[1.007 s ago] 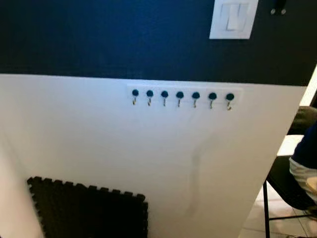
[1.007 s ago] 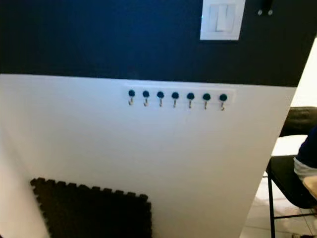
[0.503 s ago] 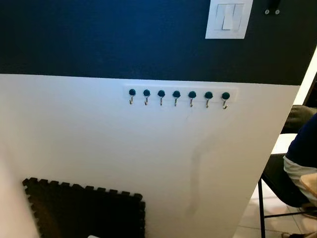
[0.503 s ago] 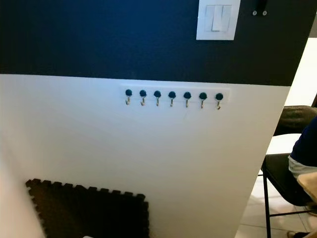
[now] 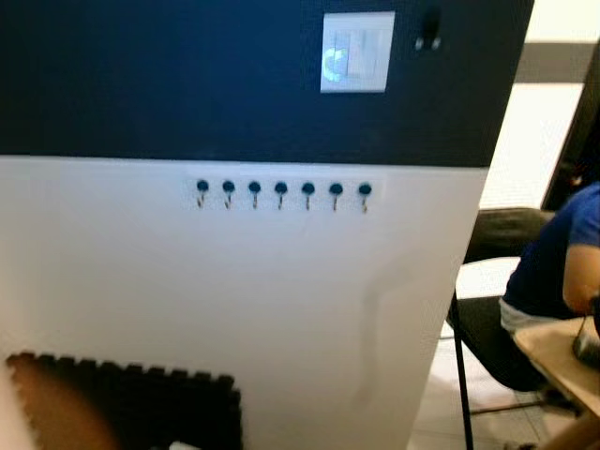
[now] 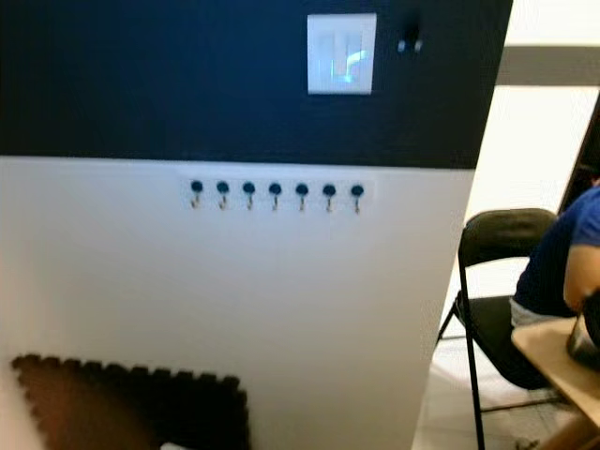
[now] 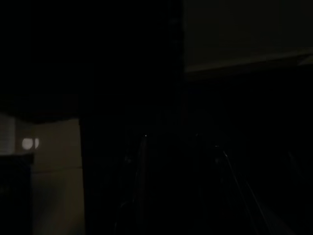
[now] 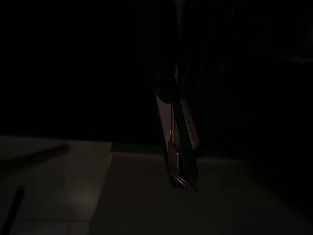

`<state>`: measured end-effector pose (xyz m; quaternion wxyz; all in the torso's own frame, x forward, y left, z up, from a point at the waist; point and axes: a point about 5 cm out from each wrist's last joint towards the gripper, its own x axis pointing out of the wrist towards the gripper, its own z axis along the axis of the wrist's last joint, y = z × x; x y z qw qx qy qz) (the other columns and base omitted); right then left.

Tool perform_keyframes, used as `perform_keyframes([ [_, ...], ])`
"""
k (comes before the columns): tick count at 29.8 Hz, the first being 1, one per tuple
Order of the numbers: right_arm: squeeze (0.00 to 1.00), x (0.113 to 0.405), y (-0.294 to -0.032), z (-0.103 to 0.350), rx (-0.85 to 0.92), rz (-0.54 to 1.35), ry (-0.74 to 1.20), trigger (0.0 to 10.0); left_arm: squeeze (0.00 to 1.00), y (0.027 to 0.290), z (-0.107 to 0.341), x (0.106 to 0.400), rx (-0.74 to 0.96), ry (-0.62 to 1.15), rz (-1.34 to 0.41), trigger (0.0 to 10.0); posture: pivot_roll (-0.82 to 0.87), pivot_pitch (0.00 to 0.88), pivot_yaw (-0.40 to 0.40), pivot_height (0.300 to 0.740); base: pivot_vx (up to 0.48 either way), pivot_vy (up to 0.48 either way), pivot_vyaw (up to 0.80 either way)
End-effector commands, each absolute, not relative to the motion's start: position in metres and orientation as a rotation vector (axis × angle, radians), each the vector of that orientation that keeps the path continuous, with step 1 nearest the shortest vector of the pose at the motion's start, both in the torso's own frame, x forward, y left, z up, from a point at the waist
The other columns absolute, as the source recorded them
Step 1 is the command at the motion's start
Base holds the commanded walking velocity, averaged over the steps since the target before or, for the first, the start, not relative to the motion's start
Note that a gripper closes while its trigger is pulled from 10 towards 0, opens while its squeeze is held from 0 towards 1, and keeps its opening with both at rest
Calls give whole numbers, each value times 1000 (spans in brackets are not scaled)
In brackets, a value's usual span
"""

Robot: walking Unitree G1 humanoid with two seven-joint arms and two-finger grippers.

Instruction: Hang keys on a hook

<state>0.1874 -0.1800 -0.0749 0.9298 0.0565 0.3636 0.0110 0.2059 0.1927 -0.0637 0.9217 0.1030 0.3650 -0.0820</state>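
Note:
A white rack (image 5: 281,192) with several dark-knobbed hooks in a row is fixed to the white lower part of the wall, just under the dark blue band. All the hooks hang bare. In the dim right wrist view my right gripper (image 8: 178,164) points down, shut on a small set of keys (image 8: 182,182) whose ring sticks out past the fingertips. My left gripper (image 7: 181,161) hangs in deep shade and is barely made out.
A white light switch (image 5: 357,52) sits on the dark band above the rack. A black foam mat (image 5: 141,408) leans at the wall's foot. Past the wall's right edge a person in blue (image 5: 553,267) sits on a black chair (image 6: 497,281) at a tan table (image 5: 562,361).
The whole picture has shifted: rack and switch now sit further left and look a little smaller, and more of the seated person and chair shows. The camera moved, not the things.

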Motion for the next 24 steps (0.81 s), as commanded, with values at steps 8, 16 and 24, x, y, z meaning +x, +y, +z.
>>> perform_keyframes([
  [8,0,254,-170,-18,144,147,353,10000,0,180,-40,226,384,548,-455,10000,63,0,20,740,0,0,0],
  [16,0,284,-162,39,110,317,20,10000,0,183,-15,241,368,378,-493,10000,53,4,24,740,0,0,0],
  [24,0,282,-134,96,96,550,-255,10000,0,186,16,245,226,223,-562,10000,64,28,11,740,0,0,0],
])
